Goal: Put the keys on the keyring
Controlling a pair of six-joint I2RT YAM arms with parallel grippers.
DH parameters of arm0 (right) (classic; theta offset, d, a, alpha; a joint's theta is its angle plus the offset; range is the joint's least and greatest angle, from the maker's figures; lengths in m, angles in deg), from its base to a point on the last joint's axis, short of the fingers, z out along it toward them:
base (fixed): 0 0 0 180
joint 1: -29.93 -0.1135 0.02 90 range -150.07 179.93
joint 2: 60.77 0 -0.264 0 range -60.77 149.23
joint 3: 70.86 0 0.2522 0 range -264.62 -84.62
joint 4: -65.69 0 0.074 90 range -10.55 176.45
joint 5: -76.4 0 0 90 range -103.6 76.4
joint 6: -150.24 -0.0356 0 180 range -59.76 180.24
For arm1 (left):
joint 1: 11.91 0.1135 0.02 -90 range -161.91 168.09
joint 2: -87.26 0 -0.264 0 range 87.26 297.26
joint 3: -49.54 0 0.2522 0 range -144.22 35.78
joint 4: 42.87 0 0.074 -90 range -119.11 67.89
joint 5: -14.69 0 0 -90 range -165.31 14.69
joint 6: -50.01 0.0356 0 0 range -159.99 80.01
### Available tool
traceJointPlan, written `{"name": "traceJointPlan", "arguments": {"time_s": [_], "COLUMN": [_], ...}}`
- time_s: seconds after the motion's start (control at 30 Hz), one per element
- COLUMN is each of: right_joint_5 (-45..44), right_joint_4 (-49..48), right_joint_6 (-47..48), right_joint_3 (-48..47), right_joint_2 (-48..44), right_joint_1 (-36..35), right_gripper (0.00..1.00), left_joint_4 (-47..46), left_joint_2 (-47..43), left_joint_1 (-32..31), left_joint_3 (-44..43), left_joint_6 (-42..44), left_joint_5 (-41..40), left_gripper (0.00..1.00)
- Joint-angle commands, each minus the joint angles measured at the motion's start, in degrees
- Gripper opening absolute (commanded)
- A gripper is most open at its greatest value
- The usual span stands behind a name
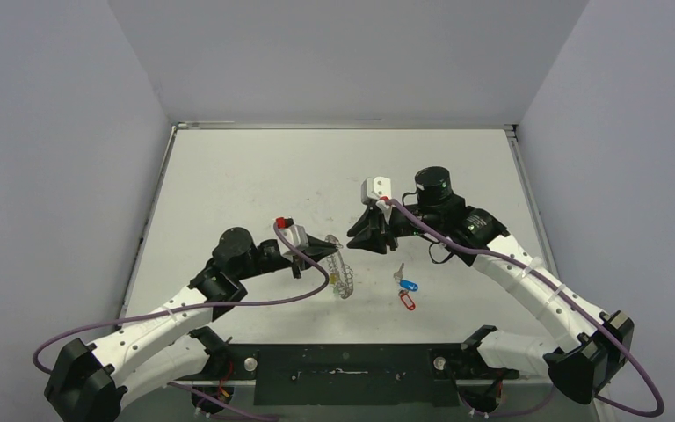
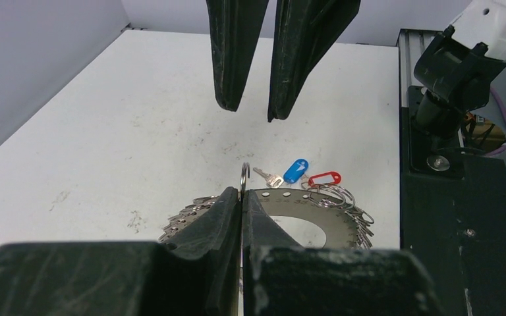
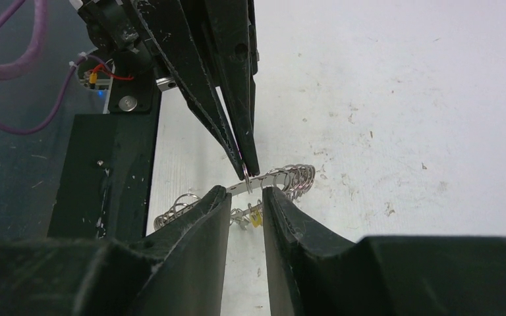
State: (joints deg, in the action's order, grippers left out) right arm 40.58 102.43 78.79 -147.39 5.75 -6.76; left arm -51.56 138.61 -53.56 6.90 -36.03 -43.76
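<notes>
The keyring [image 1: 344, 280] is a flat grey ring edged with wire loops. My left gripper [image 1: 337, 247] is shut on one wire loop [image 2: 244, 174] at its edge, so the plate [image 2: 316, 212] hangs tilted below the fingers. The blue-tagged key [image 1: 410, 286] and the red-tagged key [image 1: 407, 301] lie on the table to the right of the keyring. They also show in the left wrist view as the blue tag [image 2: 296, 170] and the red tag [image 2: 324, 179]. My right gripper [image 1: 350, 240] is open and empty, tip to tip with the left gripper. The pinched loop [image 3: 245, 172] sits just ahead of its fingertips [image 3: 219, 201].
A yellow tag [image 3: 257, 220] hangs under the keyring [image 3: 273, 178]. The black base rail [image 1: 343, 365] runs along the table's near edge. Grey walls enclose the white table [image 1: 255, 176] on three sides.
</notes>
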Motion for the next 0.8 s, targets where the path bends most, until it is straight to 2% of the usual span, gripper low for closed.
{"name": "traceJointPlan", "arguments": {"time_s": [0.0,0.23,0.5,0.6,0.77], "right_joint_5": [4.1,1.0,-7.3,-11.5,-20.0], "right_joint_4": [-4.4,-4.2,-8.7,-12.3,-16.6], "right_joint_6": [1.1,-0.5,-7.8,-10.8,-14.7], "right_joint_3": [0.4,0.2,3.7,6.3,10.0], "right_joint_2": [0.0,1.5,-0.9,-2.6,-6.2], "right_joint_1": [0.0,-0.4,-0.1,-0.1,0.0], "right_gripper": [0.26,0.26,0.36,0.41,0.57], "left_joint_4": [-9.9,-9.2,-1.6,6.4,23.2], "left_joint_2": [-1.3,-1.0,-3.5,-6.9,-13.9], "left_joint_1": [-0.2,-0.2,-0.2,-0.2,-0.3], "left_joint_3": [0.0,-0.2,0.2,-0.4,-3.0], "left_joint_6": [-3.4,-3.7,-3.6,-2.3,1.5], "left_joint_5": [-0.4,-1.0,-3.8,-5.6,-11.3], "left_gripper": [0.00,0.00,0.00,0.00,0.00]}}
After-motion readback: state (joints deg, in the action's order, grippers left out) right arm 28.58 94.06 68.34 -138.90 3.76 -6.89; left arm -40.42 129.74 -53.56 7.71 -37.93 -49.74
